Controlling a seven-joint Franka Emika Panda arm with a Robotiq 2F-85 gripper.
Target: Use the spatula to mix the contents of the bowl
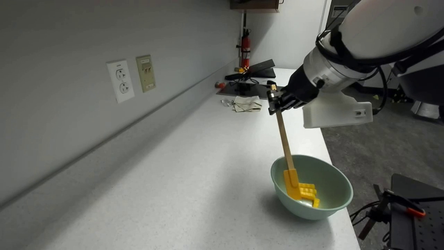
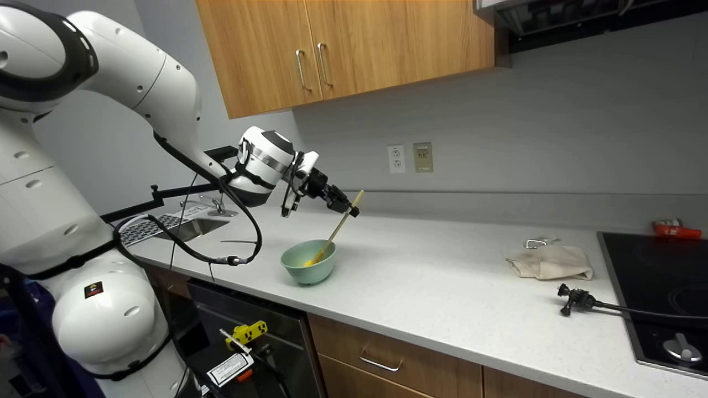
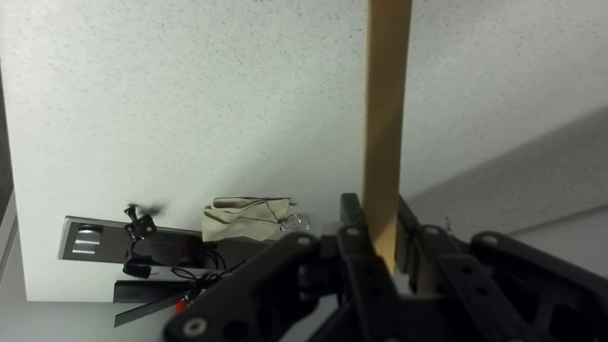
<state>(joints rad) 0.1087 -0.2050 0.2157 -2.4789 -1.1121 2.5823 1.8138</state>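
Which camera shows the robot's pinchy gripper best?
The wrist view: there the gripper is close up, black fingers on both sides of the spatula's handle. Both exterior views show the gripper smaller, from farther away, with the handle's top end sticking out past it.

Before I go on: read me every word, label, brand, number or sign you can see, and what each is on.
No text is legible; these are too small or blurred:
Background sign
Label on fire extinguisher
Marking on outlet plate
Strip on beige wall plate
White label below yellow outlet strip
Red-and-black sticker on robot arm
Spatula, bowl: no visible text
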